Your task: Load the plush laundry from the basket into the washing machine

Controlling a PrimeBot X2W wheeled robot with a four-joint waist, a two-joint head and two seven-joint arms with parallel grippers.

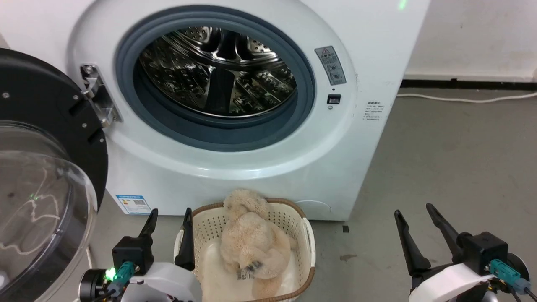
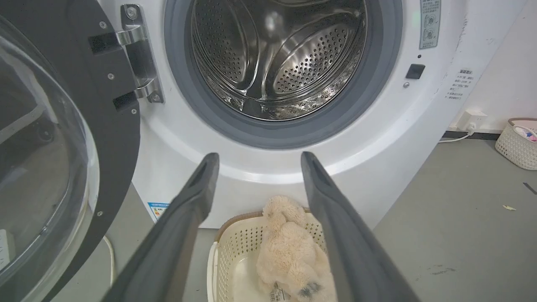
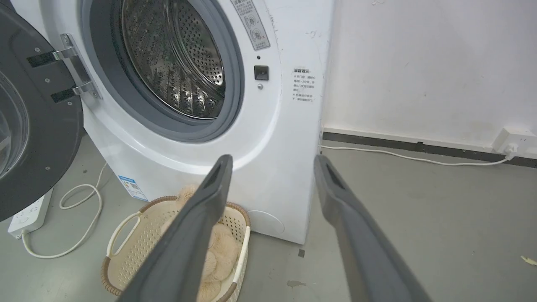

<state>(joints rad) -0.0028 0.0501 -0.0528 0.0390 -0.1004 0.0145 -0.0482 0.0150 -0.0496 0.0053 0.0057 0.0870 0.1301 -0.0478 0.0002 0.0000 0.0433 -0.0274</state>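
Plush laundry [image 1: 251,239] at rest in the basket [image 1: 207,226], which stands on the floor [image 1: 440,167] just before the foot of the washing machine [image 1: 235,172], directly below its open port. The toy slumps lengthwise, one shaggy end riding up over the far brown rim [image 1: 207,206] and its white tag [image 1: 242,273] lying toward the near end. We judge it light, soft and highly compressible: the fur will yield before the fingers meet anything firm, so a shallow pinch may gather only pile and slip off. We would close across the thick midbody, or around a stubby limb where the stuffing narrows; nothing about it looks fragile. The left hand [image 1: 172,211] hovers at the basket's left side, fingers spread wide and holding nothing, its inner finger overlapping the near-left wall in the head view. The right hand [image 1: 413,209] hangs over bare floor well to the right, likewise spread and empty. Edges to mind: the rim and the white handles [image 1: 311,239], which could snag a finger and lift the light basket with the toy; the raised lip of the gasket [image 1: 226,134]; and the door [image 1: 50,109], swung out on the left with its clear bubble bulging toward the left arm. We read the right side as the freer approach, and the drum [image 1: 188,75] offers a wide mouth.
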